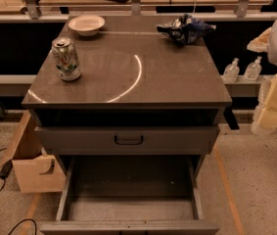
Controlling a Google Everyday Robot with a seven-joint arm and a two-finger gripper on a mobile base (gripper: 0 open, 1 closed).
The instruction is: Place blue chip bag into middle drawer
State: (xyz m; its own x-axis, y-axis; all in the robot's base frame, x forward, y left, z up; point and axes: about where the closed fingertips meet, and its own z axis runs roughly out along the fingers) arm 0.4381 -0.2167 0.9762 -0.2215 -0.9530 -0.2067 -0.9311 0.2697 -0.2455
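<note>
The grey cabinet top (pixel 128 77) carries a soda can (pixel 66 59) (upright, near the left edge), a white bowl (pixel 86 24) at the back, and the blue chip bag (pixel 184 29) at the back right. The gripper (pixel 269 115) hangs off its right side.

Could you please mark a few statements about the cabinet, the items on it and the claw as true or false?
1. The blue chip bag lies at the back right of the cabinet top. True.
2. The soda can lies inside the middle drawer. False: it stands upright at the top's front left.
3. The middle drawer is pulled open. True.
4. The claw is over the bag. False: it hangs off the cabinet's right side, apart from the bag.
5. The white bowl sits at the back left of the top. True.
</note>
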